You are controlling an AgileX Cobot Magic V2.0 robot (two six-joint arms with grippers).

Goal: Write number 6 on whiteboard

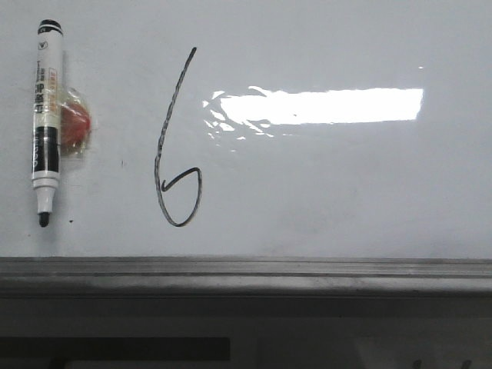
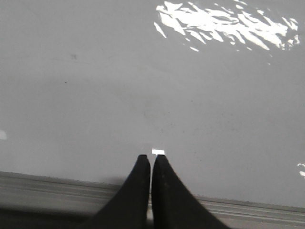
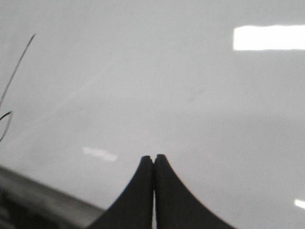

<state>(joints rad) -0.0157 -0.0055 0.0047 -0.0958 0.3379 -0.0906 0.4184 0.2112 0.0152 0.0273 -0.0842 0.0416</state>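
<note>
Left fingers [image 2: 151, 161] pressed together, nothing held; right fingers [image 3: 153, 160] likewise closed and empty. Both arms are seen drawn back near the grey rail [image 1: 246, 269], aimed at the whiteboard [image 1: 346, 192]. The number 6 [image 1: 175, 146] is drawn left of centre. The marker [image 1: 44, 123] is parked uncapped beside it, presumably because writing is judged finished.

The right end effector [image 3: 153, 158] is closed and empty over the whiteboard [image 3: 167, 95], the number 6 [image 3: 14, 76] partly visible.
</note>
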